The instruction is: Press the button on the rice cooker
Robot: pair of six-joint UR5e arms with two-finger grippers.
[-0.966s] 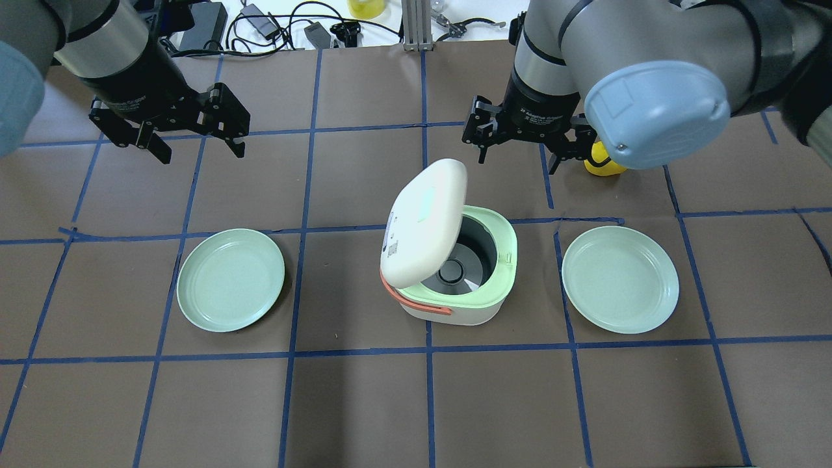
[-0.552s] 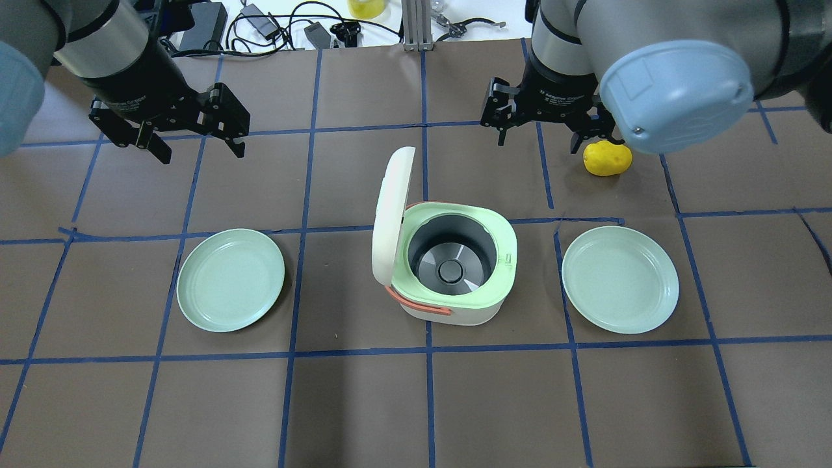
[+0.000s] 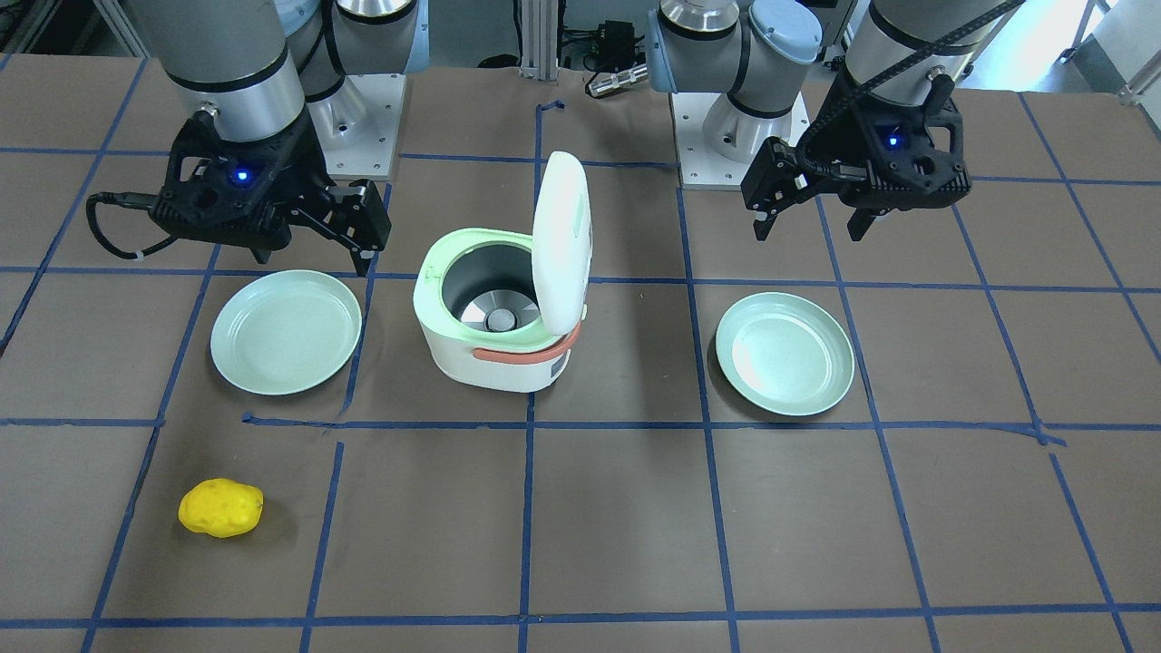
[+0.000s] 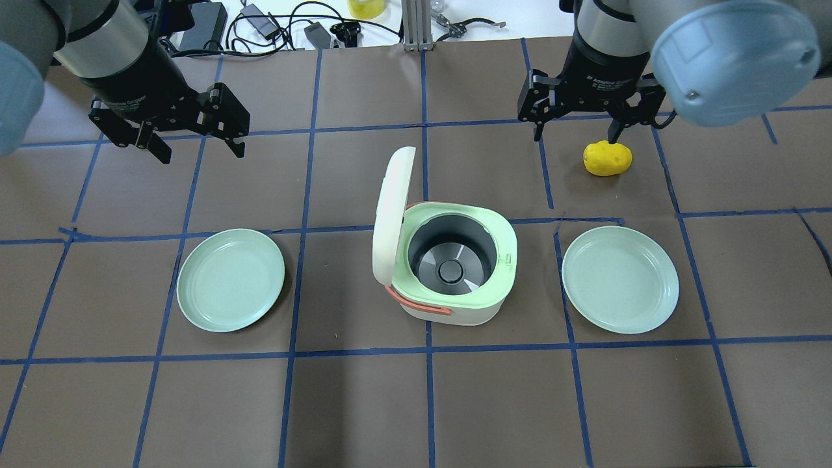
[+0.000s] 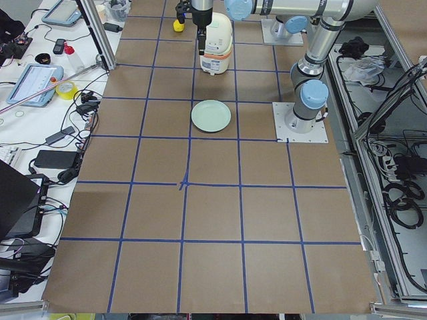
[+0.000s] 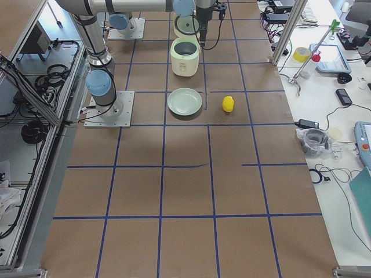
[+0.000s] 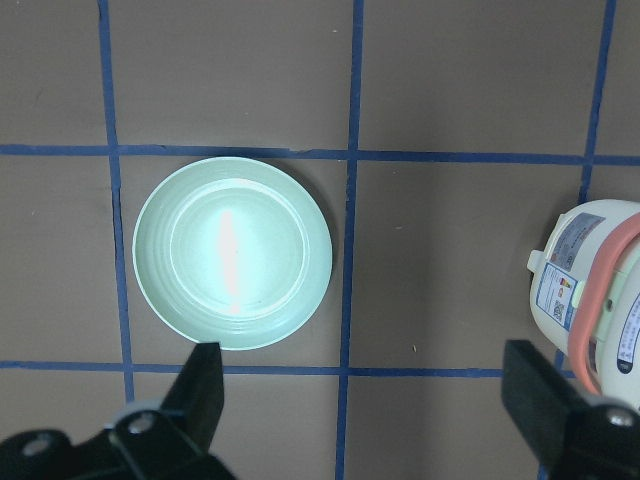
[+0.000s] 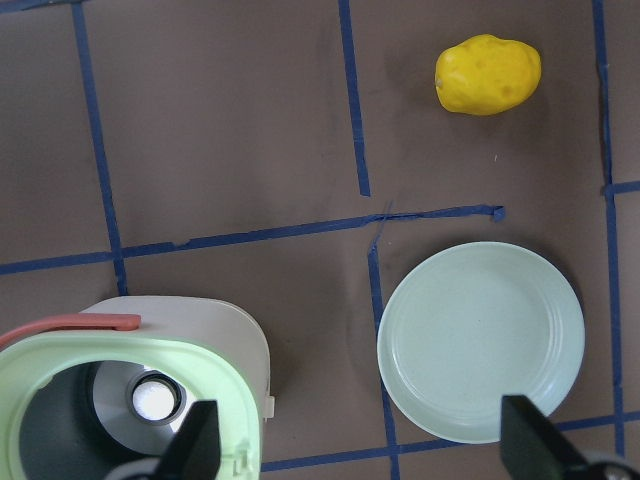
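Observation:
The white rice cooker [image 4: 455,312] with a green rim and orange handle stands at the table's middle. Its lid [image 4: 392,214] stands upright and open, and the empty inner pot shows. It also shows in the front view [image 3: 490,358] and the right wrist view [image 8: 130,340]. My right gripper [image 4: 574,133] is open and empty, beyond and to the right of the cooker, well clear of it. My left gripper [image 4: 201,153] is open and empty, high at the far left. A small tab [image 4: 506,259] sits on the rim's right side.
A green plate [image 4: 231,279] lies left of the cooker and another [image 4: 620,279] lies right of it. A yellow potato-like object [image 4: 607,158] lies just below my right gripper's fingers. Cables and gear line the table's far edge.
The cooker's lid swung from tilted over the pot to fully upright. My right gripper moved away from the cooker, farther back and right, uncovering the yellow object. The left arm stayed still.

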